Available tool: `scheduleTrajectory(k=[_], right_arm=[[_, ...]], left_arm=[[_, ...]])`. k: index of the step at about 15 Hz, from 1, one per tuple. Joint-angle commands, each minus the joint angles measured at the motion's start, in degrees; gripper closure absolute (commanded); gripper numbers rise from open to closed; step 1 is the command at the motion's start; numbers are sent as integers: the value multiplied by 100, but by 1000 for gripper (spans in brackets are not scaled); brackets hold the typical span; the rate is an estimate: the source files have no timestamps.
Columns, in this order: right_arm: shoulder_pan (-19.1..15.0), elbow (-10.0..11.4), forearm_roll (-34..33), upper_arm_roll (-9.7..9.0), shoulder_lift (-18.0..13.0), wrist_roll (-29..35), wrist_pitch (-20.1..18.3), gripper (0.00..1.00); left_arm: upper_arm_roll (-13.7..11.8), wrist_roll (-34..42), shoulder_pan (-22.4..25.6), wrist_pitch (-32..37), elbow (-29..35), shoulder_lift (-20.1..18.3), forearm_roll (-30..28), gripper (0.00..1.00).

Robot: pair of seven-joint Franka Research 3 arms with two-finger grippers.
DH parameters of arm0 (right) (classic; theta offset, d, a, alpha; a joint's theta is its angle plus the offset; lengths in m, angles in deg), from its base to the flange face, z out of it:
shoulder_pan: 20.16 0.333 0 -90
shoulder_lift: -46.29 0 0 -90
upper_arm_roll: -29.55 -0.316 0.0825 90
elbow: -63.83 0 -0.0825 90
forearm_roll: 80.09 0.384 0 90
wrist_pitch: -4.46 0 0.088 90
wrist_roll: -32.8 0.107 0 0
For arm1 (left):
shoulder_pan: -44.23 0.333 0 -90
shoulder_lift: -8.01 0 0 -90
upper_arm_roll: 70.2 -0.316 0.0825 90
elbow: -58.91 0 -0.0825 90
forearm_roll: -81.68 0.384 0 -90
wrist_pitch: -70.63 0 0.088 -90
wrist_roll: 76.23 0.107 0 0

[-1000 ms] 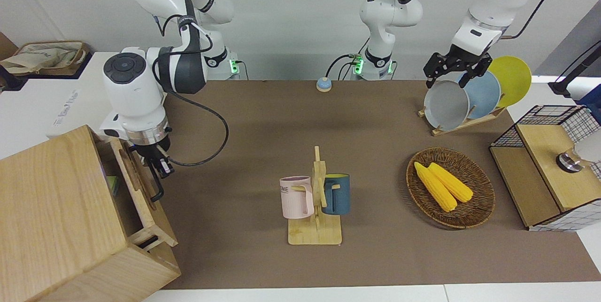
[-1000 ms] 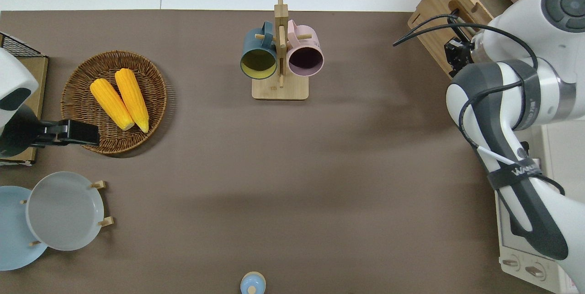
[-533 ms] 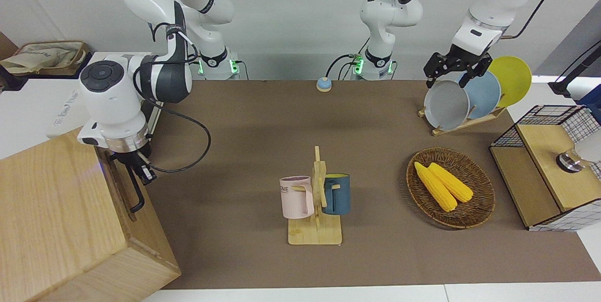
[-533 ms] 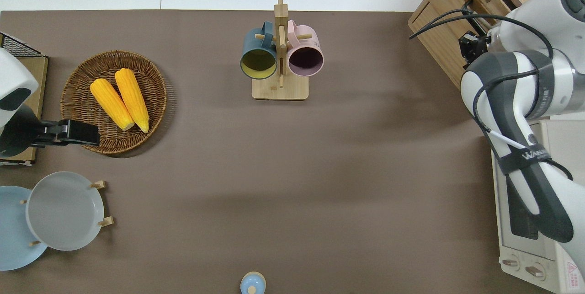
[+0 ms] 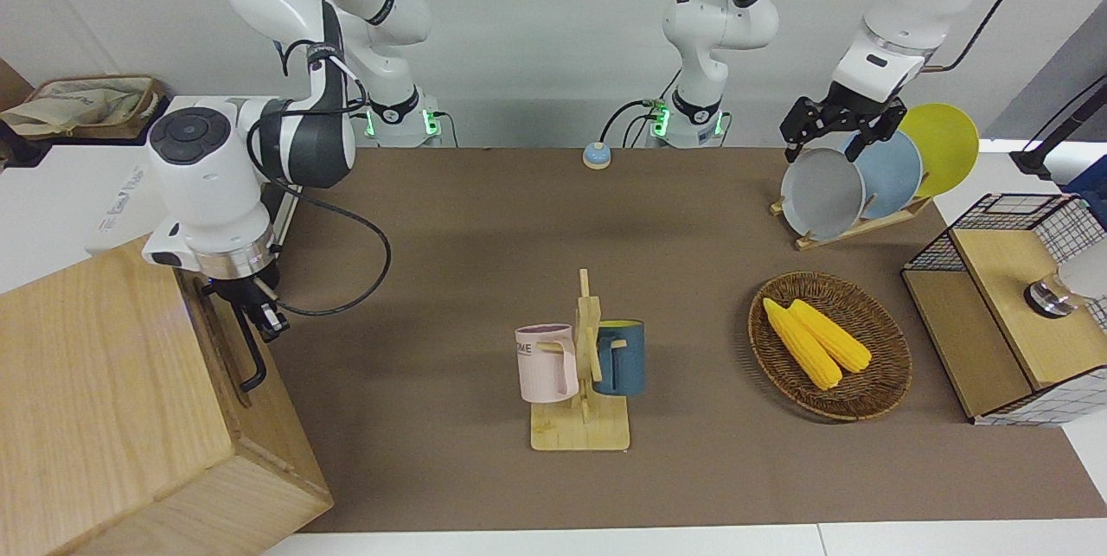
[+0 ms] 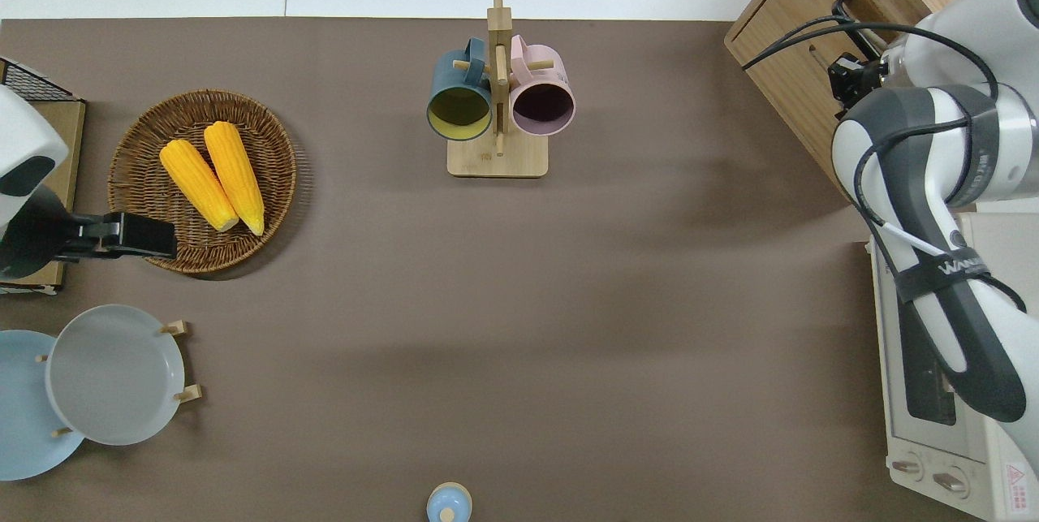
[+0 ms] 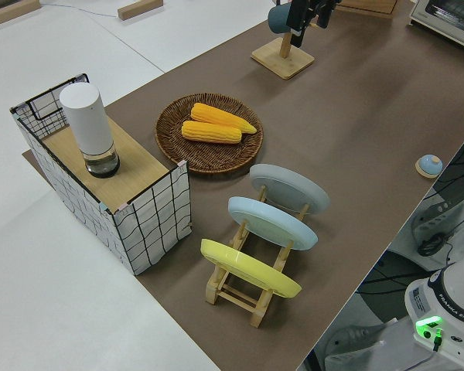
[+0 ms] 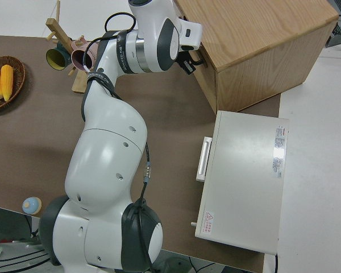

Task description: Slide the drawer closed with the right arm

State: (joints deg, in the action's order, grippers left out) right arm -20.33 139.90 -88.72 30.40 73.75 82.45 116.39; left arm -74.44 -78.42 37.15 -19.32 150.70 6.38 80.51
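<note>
Brown table (image 5: 484,219) carries a cabinet at left of the front view, its drawer (image 5: 227,340) pushed in flush. Right pincer (image 5: 264,314) sits at the handle (image 5: 251,353); its grip is unreadable. Left arm is parked.

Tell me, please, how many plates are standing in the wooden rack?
3, all upright in the wooden rack at the left arm's end of the table: a grey plate, a blue plate beside it, and a yellow plate at the outer end. None seems hidden.
</note>
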Motion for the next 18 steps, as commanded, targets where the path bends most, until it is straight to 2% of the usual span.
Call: scheduleTrajectory(k=[1, 4, 5, 6, 7, 9, 10, 11, 12, 13, 14, 15, 17, 18], right_arm=[[192, 179, -33, 29, -363, -166, -39, 1000], [377, 373, -42, 12, -662, -254, -250, 1000], [377, 443, -42, -49, -758, -289, -268, 1000], [421, 513, 36, -93, -855, -333, -277, 951], [508, 575, 133, -94, -943, -394, -277, 822], [605, 715, 151, -94, -1128, -552, -408, 731], [667, 786, 151, -94, -1207, -771, -487, 633], [702, 865, 151, -94, -1312, -1112, -584, 545], [703, 900, 160, -94, -1417, -1542, -698, 501], [703, 909, 169, -94, -1506, -1929, -829, 403], [711, 909, 212, -94, -1585, -2246, -970, 234], [711, 918, 300, -94, -1664, -2441, -1041, 13], [711, 918, 449, -94, -1840, -2609, -1181, 21], [755, 909, 537, -85, -1971, -2871, -1391, 19]], left_arm=[[-16, 9, -13, 82, -12, -48, 73, 2], [-16, 9, -13, 74, -12, -48, 73, 2], [-16, 9, -13, 82, -12, -48, 73, 2], [-16, 9, -13, 82, -12, -48, 73, 2], [-16, 9, -13, 82, -12, -48, 73, 2], [-8, 9, -13, 82, -12, -48, 73, 2], [-16, 9, -13, 74, -12, -48, 73, 2], [-16, 9, -13, 82, -12, -48, 73, 2], [-16, 9, -13, 82, -12, -48, 73, 2], [-16, 9, -13, 74, -12, -48, 73, 5], [-8, 9, -13, 73, -12, -48, 73, 2], [-16, 9, -13, 82, -12, -48, 73, 2], [-16, 9, -13, 82, -12, -48, 73, 2], [-16, 9, -13, 82, -12, -48, 73, 5]])
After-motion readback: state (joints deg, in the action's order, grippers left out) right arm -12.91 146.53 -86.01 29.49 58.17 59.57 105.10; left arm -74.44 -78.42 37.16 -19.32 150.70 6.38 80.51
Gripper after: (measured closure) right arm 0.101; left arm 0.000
